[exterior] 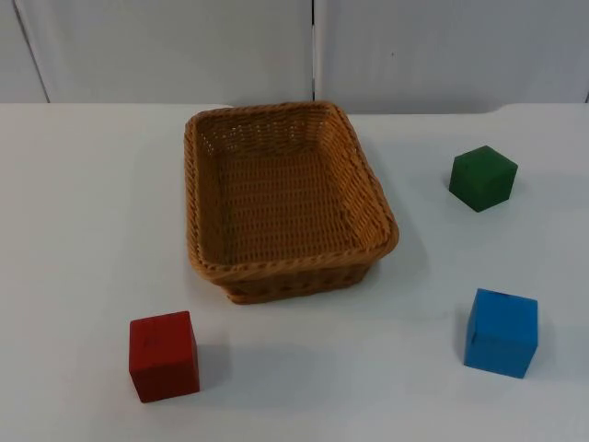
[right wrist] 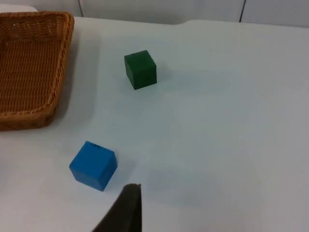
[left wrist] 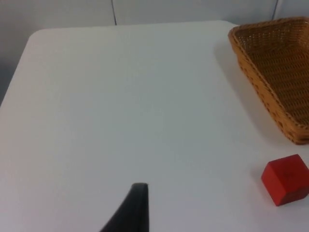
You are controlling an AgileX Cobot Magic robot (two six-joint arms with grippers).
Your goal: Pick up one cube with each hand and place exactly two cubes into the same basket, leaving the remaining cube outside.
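Top view: the empty basket (exterior: 285, 198) stands at centre, with the red cube (exterior: 164, 355) at 7 o'clock of it, the blue cube (exterior: 501, 332) at 4 and the green cube (exterior: 482, 178) at 3.

Left wrist view: the left gripper (left wrist: 130, 208) hangs above bare table, the red cube (left wrist: 286, 179) well apart. I cannot tell its jaws, and it holds nothing.

Right wrist view: the right gripper (right wrist: 123, 210) is near the blue cube (right wrist: 93, 165), and its jaws are likewise unclear. Taking both right-side cubes and then the red one too would put three in the basket.

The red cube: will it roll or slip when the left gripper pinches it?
The red cube sits flat on the white table, so rolling seems unlikely. Its flat, matte-looking opposite faces should suit a two-finger pinch. It looks rigid, probably painted wood, and may slide if nudged.
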